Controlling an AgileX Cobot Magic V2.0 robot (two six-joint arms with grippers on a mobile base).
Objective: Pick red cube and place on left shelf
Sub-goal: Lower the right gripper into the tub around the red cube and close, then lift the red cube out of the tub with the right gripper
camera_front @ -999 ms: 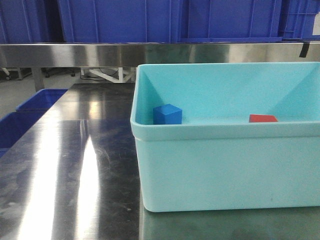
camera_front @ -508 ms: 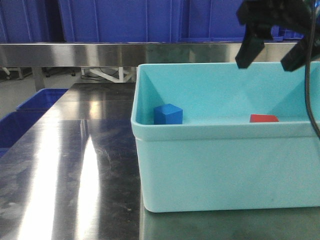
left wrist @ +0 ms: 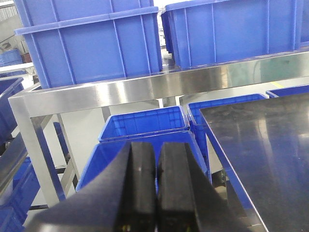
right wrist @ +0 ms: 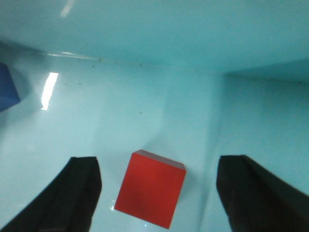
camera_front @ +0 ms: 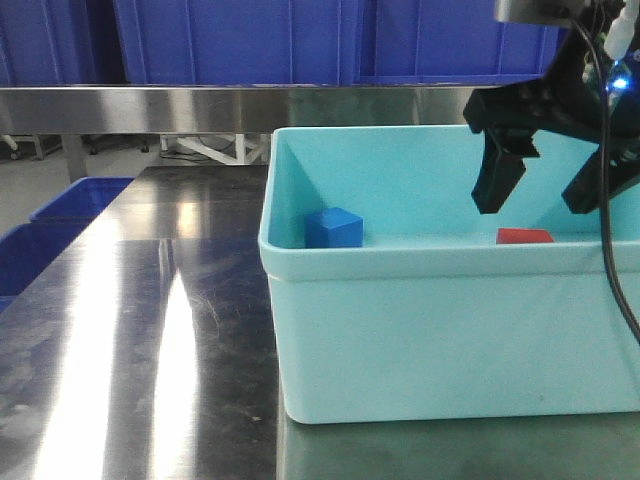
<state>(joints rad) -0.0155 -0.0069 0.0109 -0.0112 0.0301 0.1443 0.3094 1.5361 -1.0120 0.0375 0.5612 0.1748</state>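
Note:
The red cube (camera_front: 525, 236) lies on the floor of the turquoise tub (camera_front: 420, 258), toward its right side. My right gripper (camera_front: 538, 198) hangs open inside the tub just above the cube. In the right wrist view the red cube (right wrist: 150, 189) sits between the two spread fingers of the right gripper (right wrist: 158, 166), touching neither. My left gripper (left wrist: 156, 147) is shut with nothing in it and is off the table's left side. A steel shelf (camera_front: 150, 105) runs across the back.
A blue cube (camera_front: 334, 228) stands in the tub's left back corner and shows at the left edge as the blue cube (right wrist: 7, 89). Blue crates (camera_front: 240, 40) fill the shelf. More blue bins (left wrist: 145, 123) sit on the floor left of the steel table (camera_front: 150, 330).
My right gripper entered from the top right and came down into the tub, stopping open over the red cube. Neither cube has moved.

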